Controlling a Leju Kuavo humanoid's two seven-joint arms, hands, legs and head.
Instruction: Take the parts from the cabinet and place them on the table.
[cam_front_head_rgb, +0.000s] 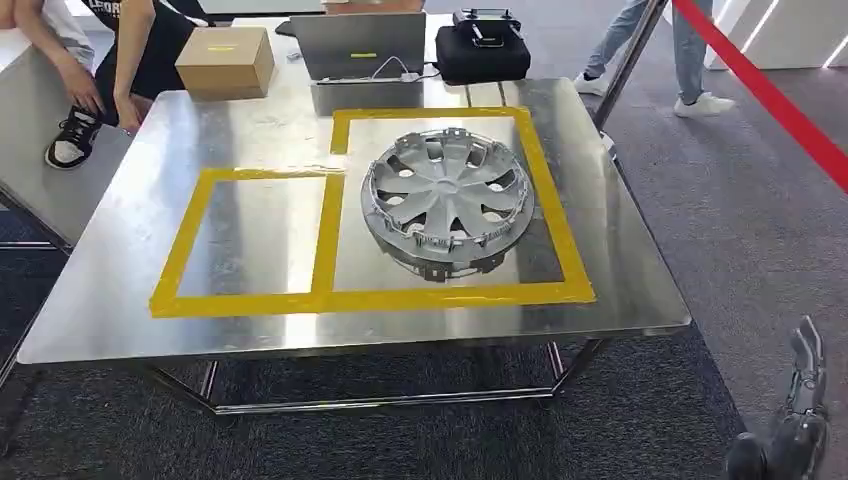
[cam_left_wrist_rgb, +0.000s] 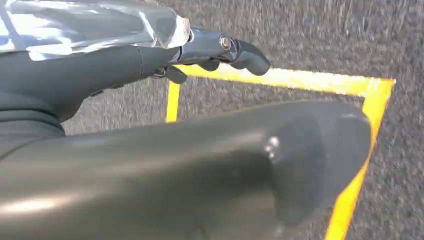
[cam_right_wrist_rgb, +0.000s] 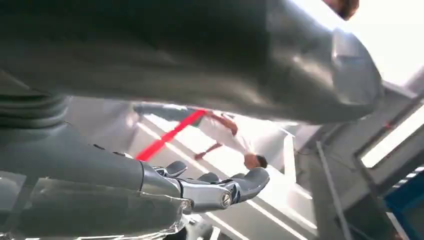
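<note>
A grey wheel cover (cam_front_head_rgb: 447, 200) lies flat on the steel table (cam_front_head_rgb: 110, 250), inside the right one of two yellow-taped squares (cam_front_head_rgb: 555, 230). The left square (cam_front_head_rgb: 250, 235) holds nothing. My right hand (cam_front_head_rgb: 800, 410) hangs low beside the table's near right corner, fingers straight and apart, holding nothing; in the right wrist view the same hand (cam_right_wrist_rgb: 210, 192) has nothing in it. In the left wrist view my left hand (cam_left_wrist_rgb: 225, 160) hangs over grey carpet, its fingers (cam_left_wrist_rgb: 235, 50) lightly bent and apart from the thumb, with nothing in them.
At the table's far edge stand a cardboard box (cam_front_head_rgb: 225, 60), a laptop (cam_front_head_rgb: 358, 45) and a black case (cam_front_head_rgb: 482, 50). People sit at the back left (cam_front_head_rgb: 100, 60); another stands at the back right (cam_front_head_rgb: 690, 60). A red barrier tape (cam_front_head_rgb: 770, 95) runs along the right. Yellow floor tape (cam_left_wrist_rgb: 300, 80) lies under my left hand.
</note>
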